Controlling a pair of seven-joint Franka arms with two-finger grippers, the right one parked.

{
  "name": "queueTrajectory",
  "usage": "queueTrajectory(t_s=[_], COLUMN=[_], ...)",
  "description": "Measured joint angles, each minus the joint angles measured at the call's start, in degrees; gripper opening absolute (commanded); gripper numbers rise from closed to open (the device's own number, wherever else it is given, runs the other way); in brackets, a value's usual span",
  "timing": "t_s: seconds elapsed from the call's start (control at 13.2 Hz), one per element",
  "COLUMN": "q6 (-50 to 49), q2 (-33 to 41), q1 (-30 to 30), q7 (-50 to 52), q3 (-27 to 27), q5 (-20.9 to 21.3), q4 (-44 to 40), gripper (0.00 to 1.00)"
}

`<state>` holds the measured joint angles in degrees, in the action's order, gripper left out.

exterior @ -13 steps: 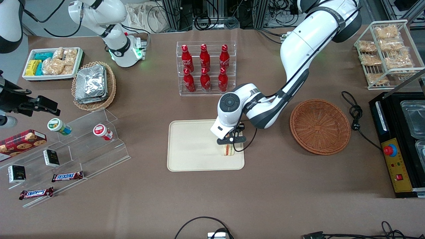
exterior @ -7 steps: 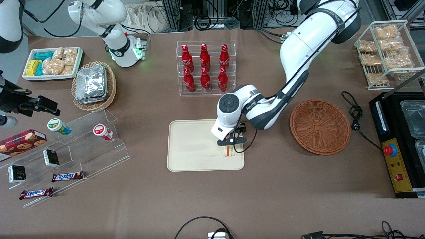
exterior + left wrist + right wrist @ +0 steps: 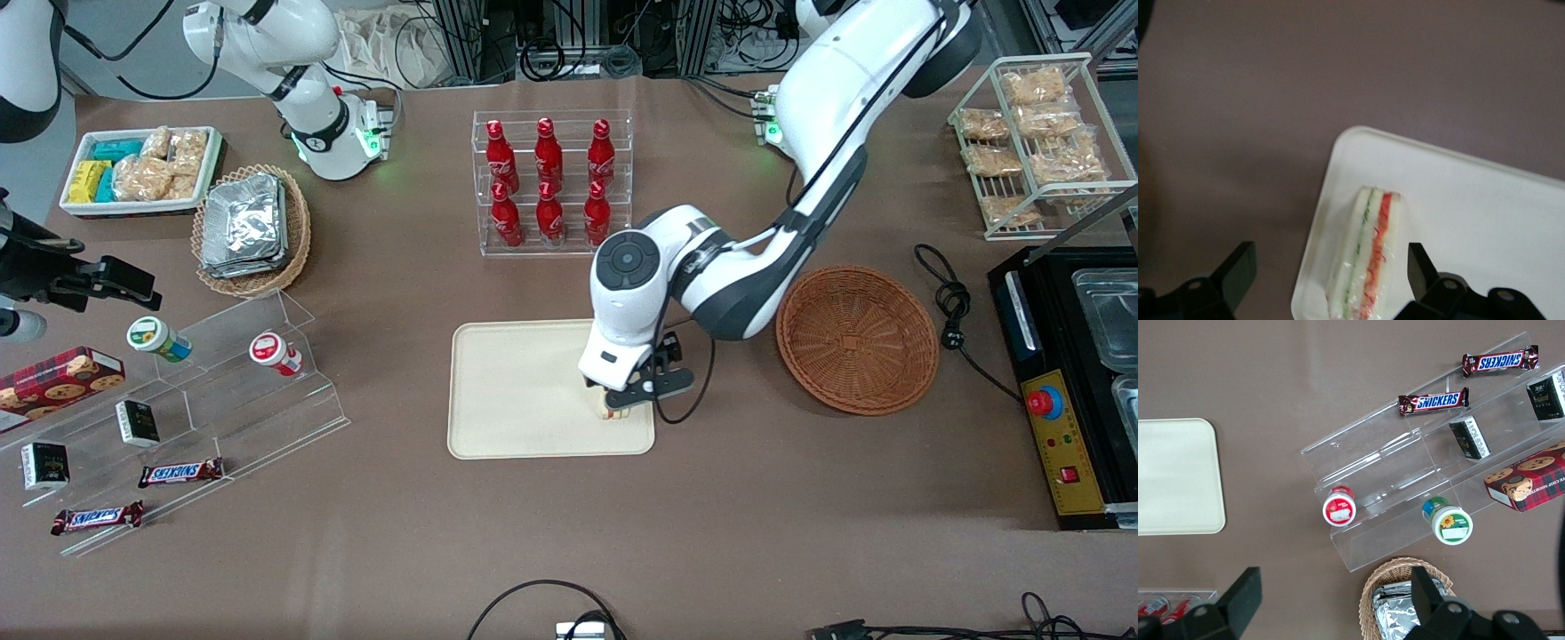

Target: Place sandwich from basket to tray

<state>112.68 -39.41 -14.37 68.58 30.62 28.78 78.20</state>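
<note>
The sandwich (image 3: 1368,260), a white wedge wrapped in clear film with green and red-orange filling, rests on the cream tray (image 3: 1485,220) near one of its corners. In the front view it (image 3: 613,412) lies on the tray (image 3: 516,391) near the edge toward the basket, mostly hidden under the wrist. My left gripper (image 3: 1331,267) is open above it, with one finger on each side, apart from it; in the front view the gripper (image 3: 624,402) is just over the sandwich. The reddish-brown wicker basket (image 3: 857,339) is empty, beside the tray toward the working arm's end.
A clear rack of red bottles (image 3: 551,182) stands farther from the front camera than the tray. A clear stepped stand (image 3: 222,391) with snacks and a tan basket of foil packets (image 3: 249,227) lie toward the parked arm's end. A black machine (image 3: 1067,373) and a cable (image 3: 951,302) lie past the basket.
The gripper has risen off the sandwich and the wrist has shifted slightly toward the basket. The sandwich stays on the tray.
</note>
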Motion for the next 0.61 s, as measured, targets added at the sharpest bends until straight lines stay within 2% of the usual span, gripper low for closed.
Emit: queueTrajectory(t_s=[0.38,0.61], q6=[-7.1,-9.1], q2=[7.5,10.6], q1=[9.0,12.3], q7=[-2.5,-6.9], q3=[-0.1,-0.1], q5=[-0.3,-2.4], q4=[-0.6,-0.6], gripper=[1.00,1.00])
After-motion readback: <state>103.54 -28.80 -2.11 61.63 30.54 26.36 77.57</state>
